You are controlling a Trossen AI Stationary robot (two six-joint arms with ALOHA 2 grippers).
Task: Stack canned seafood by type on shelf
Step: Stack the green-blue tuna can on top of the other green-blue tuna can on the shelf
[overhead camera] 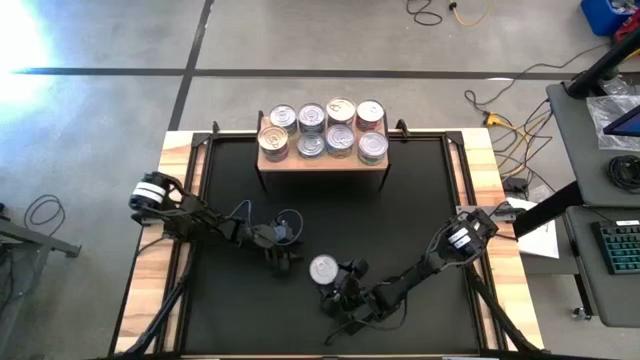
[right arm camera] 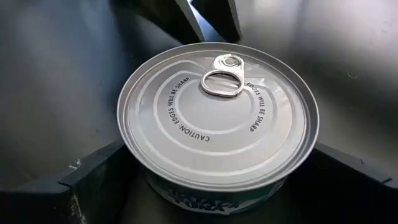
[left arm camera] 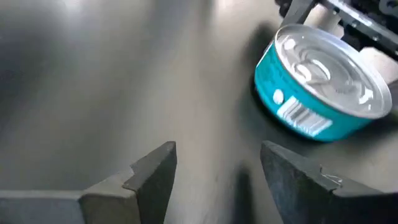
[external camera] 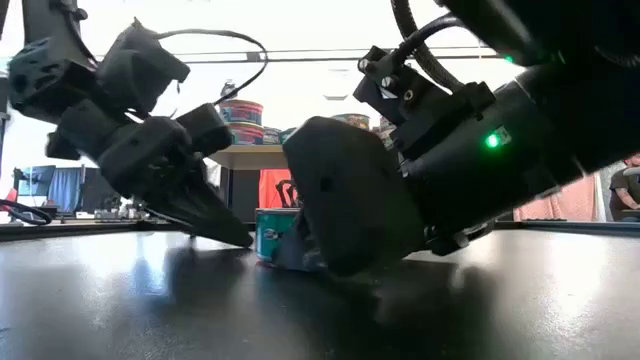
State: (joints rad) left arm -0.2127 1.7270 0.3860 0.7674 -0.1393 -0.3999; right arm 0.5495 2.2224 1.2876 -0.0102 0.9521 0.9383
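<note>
Can: we see one tin (overhead camera: pixel 323 268) flat, lid up, near the mat's (overhead camera: pixel 420 220) middle.
Right gripper (overhead camera: pixel 338 283): fingers apart around it, maybe touching.
Left gripper (overhead camera: pixel 290 262): fingers apart, beside it.
Shelf (overhead camera: pixel 322 163): eight tins (overhead camera: pixel 326 130) at the back edge.

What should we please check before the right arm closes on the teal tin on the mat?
1. Right gripper open, fingers on either side of the teal tin: ok.
2. Tin upright on the black mat, pull-tab lid up: ok.
3. Left gripper empty and apart from the tin: ok, though close by.
4. Tin centred between the right fingers: roughly, by the right wrist view.
5. Free space on the shelf: cannot tell; eight tins cover most of it.
6. Matching type on the shelf: cannot tell.
</note>
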